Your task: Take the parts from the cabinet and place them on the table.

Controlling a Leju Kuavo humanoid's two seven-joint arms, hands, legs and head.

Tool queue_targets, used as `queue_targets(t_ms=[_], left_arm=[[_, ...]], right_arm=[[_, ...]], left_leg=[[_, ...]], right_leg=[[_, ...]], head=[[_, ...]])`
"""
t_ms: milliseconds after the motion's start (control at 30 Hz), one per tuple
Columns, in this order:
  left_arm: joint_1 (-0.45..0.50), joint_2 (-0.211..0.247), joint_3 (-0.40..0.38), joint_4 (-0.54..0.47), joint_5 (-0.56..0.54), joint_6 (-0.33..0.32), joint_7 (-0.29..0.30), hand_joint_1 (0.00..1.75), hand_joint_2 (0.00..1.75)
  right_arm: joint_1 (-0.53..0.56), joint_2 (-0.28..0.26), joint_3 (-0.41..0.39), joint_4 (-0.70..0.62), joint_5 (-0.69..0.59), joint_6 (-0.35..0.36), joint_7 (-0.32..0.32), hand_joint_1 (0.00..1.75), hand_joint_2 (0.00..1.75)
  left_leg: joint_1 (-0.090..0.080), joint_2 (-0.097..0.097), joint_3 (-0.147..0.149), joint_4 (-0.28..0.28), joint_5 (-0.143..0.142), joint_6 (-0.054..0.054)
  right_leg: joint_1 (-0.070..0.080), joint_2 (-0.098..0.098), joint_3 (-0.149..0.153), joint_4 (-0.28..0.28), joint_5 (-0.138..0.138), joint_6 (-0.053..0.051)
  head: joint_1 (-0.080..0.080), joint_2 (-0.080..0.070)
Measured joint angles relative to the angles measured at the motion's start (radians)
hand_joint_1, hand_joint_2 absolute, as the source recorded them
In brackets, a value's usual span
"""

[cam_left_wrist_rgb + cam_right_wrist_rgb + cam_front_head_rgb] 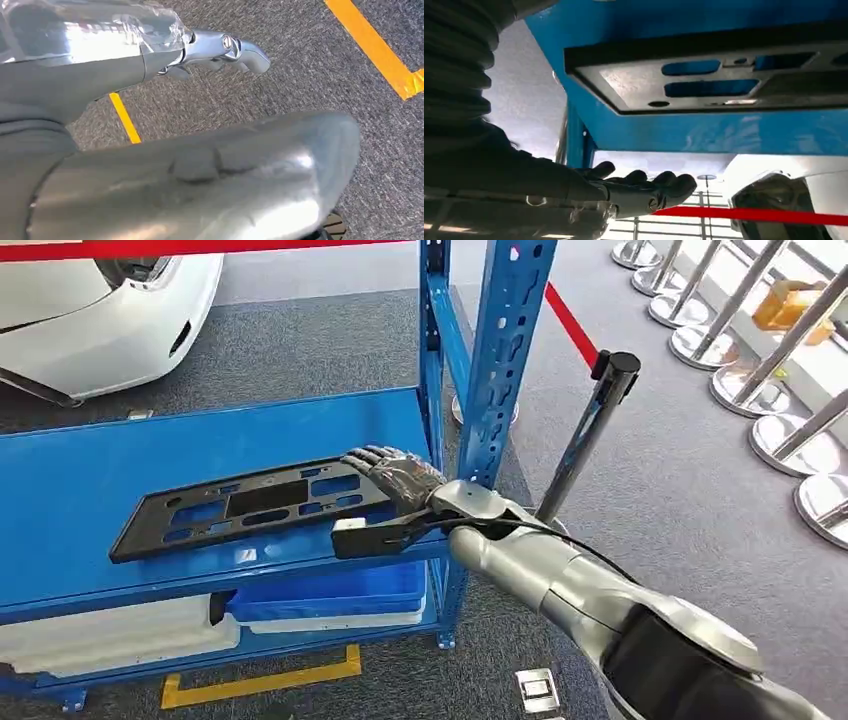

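Your right hand (395, 475) is reaching over the blue shelf (80, 480) of the cabinet, at the end nearest the blue upright post (505, 350). In the head view its fingers (368, 458) lie stretched out flat over the right end of the black plate (250, 505), the flat plastic part with long slots cut through it. The fingers are not curled around anything; the hand is released and grips nothing, and you cannot tell from these views whether it actually touches the plate or hangs just above it. From the right wrist view you see the same fingers extended together lower in the picture than the plate and the blue shelf, with the red belt behind them.

The plate lies flat on the shelf, running lengthwise along it, its near long edge close to the front lip of the shelf. Below it, on the lower level, a blue bin (335, 590) and a white bin (110, 635) sit side by side.

Your left hand (220, 47) hangs over the grey carpet (300, 65), near the yellow floor tape (380, 52). Its fingers are stretched out with nothing in them.

A white car (100, 310) stands beyond the shelf, and a red barrier belt (570, 325) runs to a black post (590, 430) at your right.
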Motion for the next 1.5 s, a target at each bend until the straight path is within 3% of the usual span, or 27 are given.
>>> queue_targets(t_ms=[367, 867, 967, 1000, 1100, 1167, 1200, 1233, 1500], left_arm=[[0.000, 0.000, 0.010, 0.000, -0.006, -0.002, -0.002, 0.00, 0.00], [0.000, 0.000, 0.026, 0.000, -0.031, 0.008, 0.010, 0.00, 0.00], [0.000, 0.000, 0.029, 0.000, -0.032, 0.019, 0.006, 0.00, 0.00], [0.000, 0.000, 0.029, 0.000, -0.032, 0.024, 0.004, 0.00, 0.00], [0.000, 0.000, 0.035, 0.000, -0.035, 0.028, 0.000, 0.00, 0.00], [0.000, 0.000, 0.037, 0.000, -0.042, 0.034, -0.003, 0.00, 0.00], [-0.001, 0.000, 0.037, 0.000, -0.043, 0.036, -0.004, 0.00, 0.00], [-0.001, 0.000, 0.039, 0.000, -0.044, 0.037, -0.006, 0.00, 0.00], [-0.007, 0.000, 0.053, 0.000, -0.054, 0.040, -0.008, 0.00, 0.00]], right_arm=[[0.008, 0.001, 0.000, 0.108, -0.008, 0.025, -0.003, 0.00, 1.75], [0.019, 0.003, 0.024, 0.181, 0.027, 0.034, -0.060, 0.00, 1.75], [0.026, 0.005, 0.035, 0.190, 0.109, 0.003, -0.056, 0.00, 1.75], [0.028, 0.005, 0.040, 0.191, 0.130, -0.007, -0.053, 0.21, 1.75], [0.029, 0.005, 0.069, 0.206, 0.174, -0.033, -0.039, 0.09, 1.75], [0.029, 0.005, 0.082, 0.213, 0.196, -0.041, -0.032, 0.30, 1.75], [0.029, 0.005, 0.086, 0.213, 0.206, -0.044, -0.029, 0.93, 1.75], [0.030, 0.003, 0.092, 0.215, 0.217, -0.046, -0.026, 1.69, 1.75], [0.046, -0.006, 0.125, 0.216, 0.251, -0.053, -0.018, 1.75, 1.75]], left_leg=[[-0.002, -0.002, -0.001, 0.000, 0.005, 0.007], [-0.003, -0.006, -0.001, 0.001, 0.006, 0.009], [-0.003, -0.007, -0.002, 0.001, 0.006, 0.009], [-0.003, -0.007, -0.002, 0.001, 0.006, 0.009], [-0.003, -0.007, -0.002, 0.001, 0.005, 0.010], [-0.003, -0.007, -0.002, 0.001, 0.005, 0.010], [-0.003, -0.007, -0.001, 0.001, 0.005, 0.010], [-0.003, -0.007, -0.001, 0.001, 0.005, 0.010], [-0.002, -0.003, 0.005, 0.001, 0.002, 0.012]], right_leg=[[0.000, -0.001, 0.001, -0.001, 0.003, 0.006], [-0.001, -0.004, 0.005, -0.006, 0.006, 0.010], [-0.001, -0.004, 0.005, -0.007, 0.006, 0.010], [-0.001, -0.004, 0.005, -0.007, 0.006, 0.010], [-0.001, -0.004, 0.006, -0.008, 0.006, 0.010], [-0.001, -0.004, 0.006, -0.008, 0.006, 0.010], [-0.001, -0.004, 0.006, -0.008, 0.006, 0.010], [-0.001, -0.004, 0.006, -0.008, 0.006, 0.011], [-0.001, 0.000, 0.012, -0.010, 0.003, 0.015]], head=[[0.000, 0.000], [0.002, 0.000], [0.002, 0.000], [0.003, 0.000], [0.003, 0.000], [0.003, 0.000], [0.003, 0.000], [0.003, 0.000], [0.003, 0.000]])
